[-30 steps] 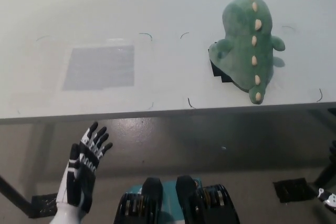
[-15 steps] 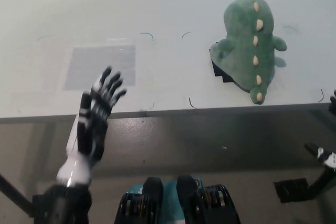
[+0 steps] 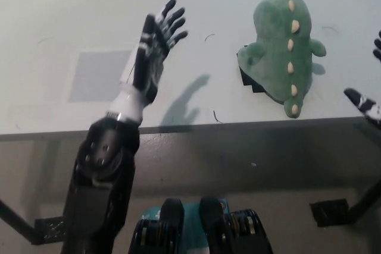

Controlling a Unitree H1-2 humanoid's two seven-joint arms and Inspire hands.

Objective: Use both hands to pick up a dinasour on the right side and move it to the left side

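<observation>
A green plush dinosaur (image 3: 283, 49) with a row of cream spikes lies on the right part of the white table (image 3: 89, 4), partly over a small black patch. My left hand (image 3: 153, 52) is raised over the table's middle, open with fingers spread, well to the left of the dinosaur and not touching it. My right hand (image 3: 368, 90) shows only at the picture's right edge, just right of the dinosaur; most of it is cut off.
A grey rectangular patch (image 3: 98, 75) is marked on the table's left part. The table's front edge (image 3: 238, 122) runs across the picture's middle, with dark floor below it.
My left hand has risen from below the table edge up and to the right, over the tabletop. My right hand has come up at the right edge toward the dinosaur.
</observation>
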